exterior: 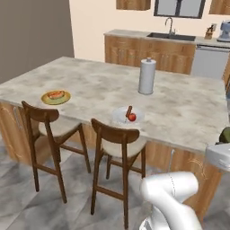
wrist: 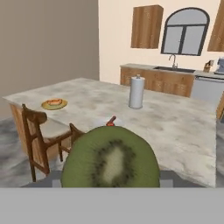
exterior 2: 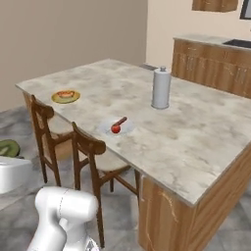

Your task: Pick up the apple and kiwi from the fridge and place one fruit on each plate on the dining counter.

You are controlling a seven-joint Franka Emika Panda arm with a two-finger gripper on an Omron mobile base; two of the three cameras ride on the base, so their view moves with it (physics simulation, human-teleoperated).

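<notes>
The kiwi, cut face towards the camera, sits large in the hand view with my gripper shut on it. It also peeks in as a green shape at the frame edge: kiwi, kiwi, short of the dining counter. The red apple lies on the white plate beside a reddish-brown stick, near the counter's front edge. The yellow-rimmed plate lies further left and carries an orange-red piece of food. The fridge is out of view.
Two wooden chairs stand against the counter's near side, under the plates. An upright paper towel roll stands mid-counter. A sink counter with wooden cabinets runs along the back wall.
</notes>
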